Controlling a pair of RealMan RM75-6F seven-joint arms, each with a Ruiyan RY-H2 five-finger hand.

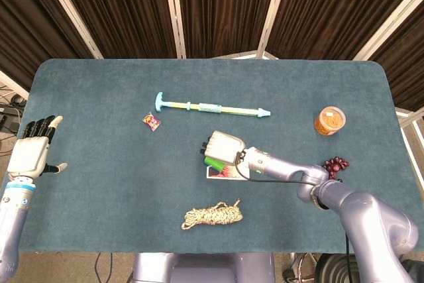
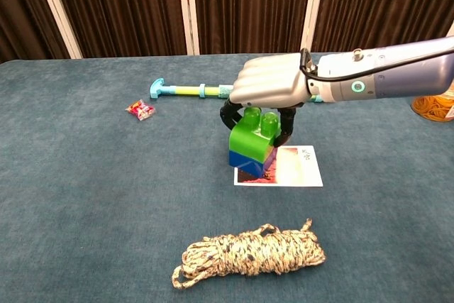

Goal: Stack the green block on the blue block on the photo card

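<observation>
The green block (image 2: 252, 136) sits level on the blue block (image 2: 246, 163), which stands on the left end of the photo card (image 2: 291, 166). My right hand (image 2: 271, 84) hovers over the stack, its dark fingers curled down around both sides of the green block and still holding it. From the head view the right hand (image 1: 224, 146) covers most of the green block (image 1: 213, 162); the blue block is hidden there. My left hand (image 1: 31, 152) is open near the table's left edge, holding nothing.
A light-blue and yellow stick toy (image 2: 213, 91) lies behind the stack. A red candy wrapper (image 2: 140, 110) is to the left, a coiled rope (image 2: 248, 254) in front, an orange jar (image 1: 329, 121) at the right, and dark berries (image 1: 335, 164) near my right forearm.
</observation>
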